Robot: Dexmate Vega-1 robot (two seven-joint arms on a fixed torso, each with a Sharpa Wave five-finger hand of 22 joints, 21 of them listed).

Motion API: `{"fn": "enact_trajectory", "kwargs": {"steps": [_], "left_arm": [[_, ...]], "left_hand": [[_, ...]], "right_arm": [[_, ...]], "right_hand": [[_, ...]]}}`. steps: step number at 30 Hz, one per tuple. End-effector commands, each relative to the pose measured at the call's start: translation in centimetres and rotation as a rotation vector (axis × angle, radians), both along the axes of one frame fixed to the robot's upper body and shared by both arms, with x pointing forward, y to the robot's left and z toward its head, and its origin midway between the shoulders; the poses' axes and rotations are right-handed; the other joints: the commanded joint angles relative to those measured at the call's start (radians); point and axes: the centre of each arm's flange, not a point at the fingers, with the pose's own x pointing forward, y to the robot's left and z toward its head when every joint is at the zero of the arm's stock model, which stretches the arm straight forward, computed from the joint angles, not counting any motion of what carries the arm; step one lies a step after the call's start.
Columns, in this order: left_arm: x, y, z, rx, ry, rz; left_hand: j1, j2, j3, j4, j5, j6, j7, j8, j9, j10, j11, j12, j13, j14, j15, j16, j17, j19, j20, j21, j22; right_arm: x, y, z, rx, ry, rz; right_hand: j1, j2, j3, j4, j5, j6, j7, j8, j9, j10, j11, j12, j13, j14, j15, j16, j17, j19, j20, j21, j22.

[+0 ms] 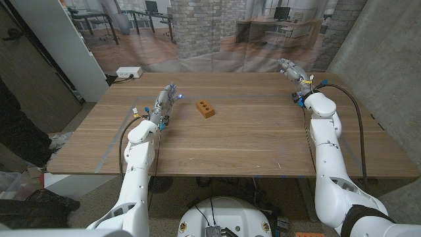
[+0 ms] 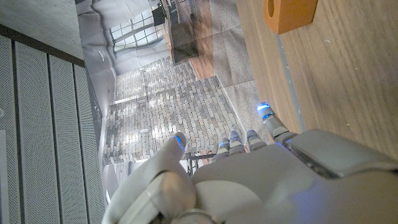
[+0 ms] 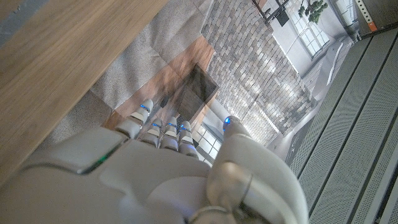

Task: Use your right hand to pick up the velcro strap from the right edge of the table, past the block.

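Right hand [image 1: 291, 68] at the table's [image 1: 263, 145] far right corner, fingers extended, holding nothing; left hand [image 1: 164, 102] likewise empty. Orange block [image 1: 206, 109] well left of the right fingertips. No velcro strap discernible; a grasp here risks closing on nothing.

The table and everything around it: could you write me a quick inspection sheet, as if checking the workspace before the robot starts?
Surface: wooden table, grey tape lines along its left and far sides, no spills that stand out.
Job's things: orange block with holes, lying near the table's middle; velcro strap: nothing seen.
Clutter: white box with a cord on the table.
Hands: left hand holds nothing, fingers stretched out, left of the block; right hand holds nothing, out at the table's far right corner.
Cables: a black cable loops beside the right arm.
Surroundings: white box with a cord on the table's far left corner; a person at the left edge; printed office backdrop behind.
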Motion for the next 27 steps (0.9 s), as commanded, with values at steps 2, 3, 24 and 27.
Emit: {"fn": "enact_trajectory", "kwargs": {"steps": [2, 3, 24, 27], "left_arm": [[-0.3, 0.0, -0.3, -0.003, 0.001, 0.002], [-0.4, 0.0, -0.3, -0.003, 0.002, 0.001], [-0.4, 0.5, -0.3, -0.003, 0.003, 0.009], [-0.4, 0.5, -0.2, -0.002, 0.004, 0.008]], "left_hand": [[0.002, -0.001, 0.006, -0.005, 0.007, 0.0, 0.001, 0.005, 0.004, -0.006, 0.002, 0.007, 0.004, -0.019, 0.002, 0.003, 0.004, -0.054, 0.001, -0.002, 0.005], [0.002, -0.001, 0.006, -0.005, 0.007, 0.0, 0.001, 0.005, 0.004, -0.006, 0.003, 0.007, 0.004, -0.018, 0.002, 0.004, 0.004, -0.054, 0.001, -0.002, 0.005], [0.001, -0.001, 0.007, -0.006, 0.007, 0.0, 0.002, 0.004, 0.004, -0.006, 0.005, 0.007, 0.004, -0.02, 0.003, 0.003, 0.004, -0.053, 0.003, -0.008, 0.005], [0.001, -0.001, 0.007, -0.006, 0.007, 0.0, 0.002, 0.004, 0.004, -0.006, 0.004, 0.006, 0.004, -0.02, 0.002, 0.003, 0.004, -0.052, 0.003, -0.009, 0.005]], "right_arm": [[-0.3, -0.7, 0.4, -0.051, 0.01, -0.07], [-0.3, -0.8, 0.5, -0.054, 0.011, -0.074], [0.1, -1.7, 1.4, -0.131, 0.035, -0.16], [0.1, -1.8, 1.5, -0.138, 0.035, -0.172]], "right_hand": [[0.014, 0.001, 0.003, -0.008, 0.008, 0.01, 0.0, 0.009, 0.006, 0.01, 0.002, 0.008, 0.003, 0.005, -0.003, 0.011, 0.001, 0.013, -0.004, 0.01, 0.003], [0.014, 0.002, 0.004, -0.008, 0.008, 0.01, 0.0, 0.009, 0.006, 0.01, 0.002, 0.008, 0.003, 0.005, -0.003, 0.011, 0.001, 0.014, -0.006, 0.01, 0.003], [0.026, 0.006, 0.012, -0.019, 0.008, 0.02, -0.006, 0.008, 0.006, 0.019, -0.003, 0.008, 0.003, 0.014, -0.011, 0.012, 0.001, 0.018, -0.009, 0.01, 0.002], [0.027, 0.006, 0.013, -0.02, 0.008, 0.021, -0.006, 0.008, 0.006, 0.021, -0.003, 0.008, 0.003, 0.014, -0.012, 0.011, 0.001, 0.019, -0.012, 0.01, 0.002]]}}
